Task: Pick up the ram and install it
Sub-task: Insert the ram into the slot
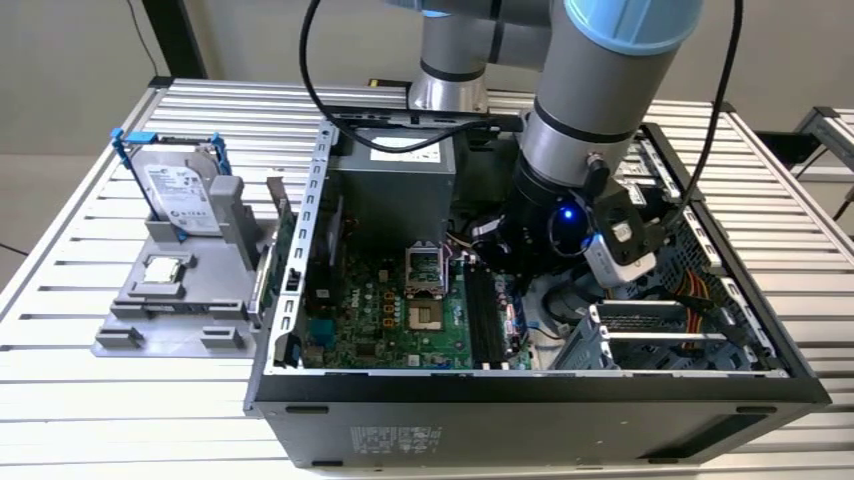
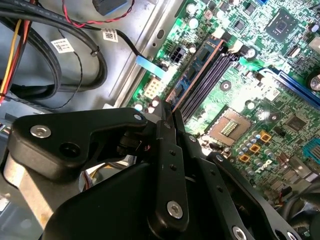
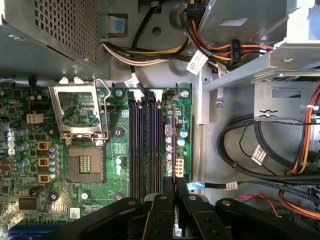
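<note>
Black claw (image 3: pixel 176 192) fingers are pressed together on the ram (image 3: pixel 173 150), a thin stick standing on edge in the outermost slot (image 2: pixel 196 75) beside three empty slots (image 3: pixel 145 150) on the green board (image 3: pixel 30 165). Processor socket (image 3: pixel 82 162) lies further in. To seat it well, the stick probably needs to stay upright and parallel to the slot, with pressure straight down along its length.

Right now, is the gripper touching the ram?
Touching. In the second wrist view the gripper pinches the ram at its near end, no gap showing.
</note>
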Robot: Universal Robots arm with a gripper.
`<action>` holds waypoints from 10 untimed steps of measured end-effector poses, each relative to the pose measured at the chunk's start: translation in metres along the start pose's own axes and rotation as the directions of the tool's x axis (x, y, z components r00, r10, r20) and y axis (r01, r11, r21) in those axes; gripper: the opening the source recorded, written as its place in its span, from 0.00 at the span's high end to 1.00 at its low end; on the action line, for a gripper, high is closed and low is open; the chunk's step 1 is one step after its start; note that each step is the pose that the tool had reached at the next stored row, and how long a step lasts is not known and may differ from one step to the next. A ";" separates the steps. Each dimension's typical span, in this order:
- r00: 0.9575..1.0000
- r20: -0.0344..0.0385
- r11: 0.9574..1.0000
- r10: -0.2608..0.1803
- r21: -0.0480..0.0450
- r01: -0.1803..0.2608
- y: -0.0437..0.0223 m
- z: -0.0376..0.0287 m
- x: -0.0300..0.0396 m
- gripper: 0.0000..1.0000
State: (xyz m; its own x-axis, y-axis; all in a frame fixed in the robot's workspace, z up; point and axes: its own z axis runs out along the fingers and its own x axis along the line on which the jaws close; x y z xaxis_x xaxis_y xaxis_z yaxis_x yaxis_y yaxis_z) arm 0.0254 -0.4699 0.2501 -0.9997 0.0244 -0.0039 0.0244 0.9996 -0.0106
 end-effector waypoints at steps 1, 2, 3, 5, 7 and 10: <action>1.000 0.000 1.000 0.000 0.000 0.000 0.0000 0.0005 0.0004 1.00; 1.000 0.000 1.000 0.000 0.000 0.000 0.0000 0.0011 0.0008 1.00; 1.000 0.000 1.000 0.000 0.000 0.000 0.0000 0.0016 0.0011 1.00; 1.000 0.000 1.000 0.000 0.000 0.000 0.0000 0.0021 0.0015 1.00; 1.000 0.000 1.000 0.000 0.000 0.000 0.0000 0.0030 0.0019 1.00; 1.000 0.000 1.000 0.000 0.000 0.000 -0.0001 0.0038 0.0025 1.00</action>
State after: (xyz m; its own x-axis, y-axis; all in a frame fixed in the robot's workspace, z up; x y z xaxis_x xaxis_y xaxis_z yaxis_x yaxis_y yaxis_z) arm 0.0229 -0.4699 0.2464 -0.9997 0.0244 -0.0038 0.0244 0.9996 -0.0109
